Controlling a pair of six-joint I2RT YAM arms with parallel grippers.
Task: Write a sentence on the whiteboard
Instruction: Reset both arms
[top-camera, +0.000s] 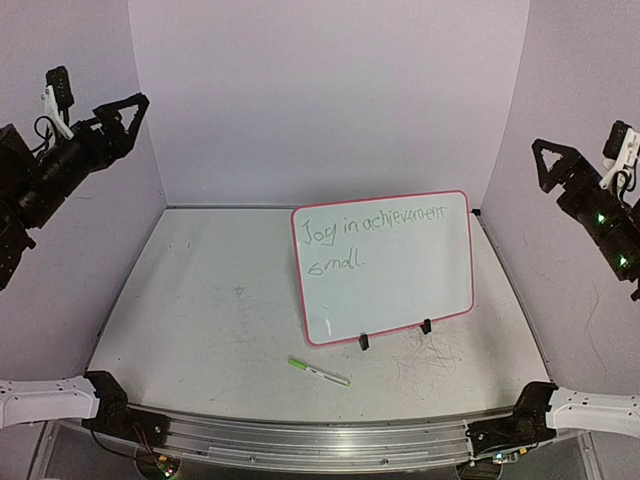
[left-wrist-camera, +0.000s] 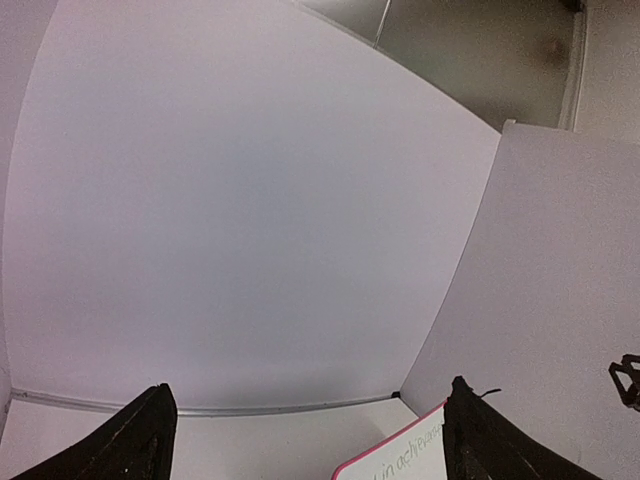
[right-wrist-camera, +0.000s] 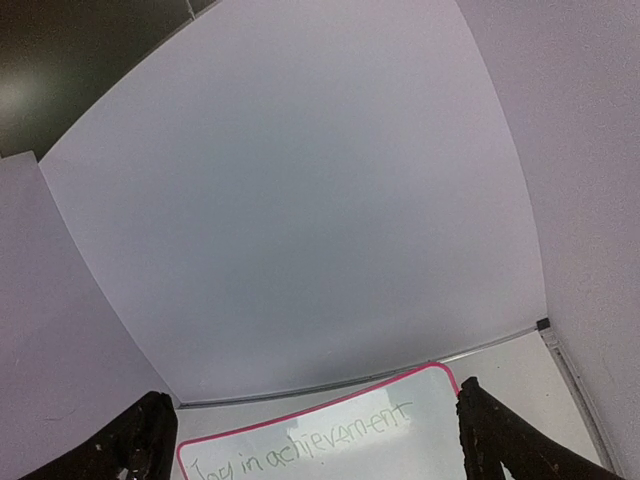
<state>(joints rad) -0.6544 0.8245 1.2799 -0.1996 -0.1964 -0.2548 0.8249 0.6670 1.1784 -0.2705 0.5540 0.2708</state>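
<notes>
Board: large glossy white whiteboard with pink-red rim, propped on two black clip feet, right of centre on the scuffed grey counter.
Writing: thin green handwritten sentence, two lines, probably finished.
Pen: slim white marker with green end, loose just before the board.
Left gripper: raised, spread wide, empty.
Right gripper: likewise released, empty.
Risk: toppled board or smeared ink from a low arm sweep; marker rolling off the near edge.

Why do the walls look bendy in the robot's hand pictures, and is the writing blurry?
Left wrist view: a wide lens bows the walls, and only a corner of the whiteboard shows. Right wrist view: same bowing, but the sentence reads sharp. Top external view: straighter lines, soft even light, no hard shadows.
</notes>
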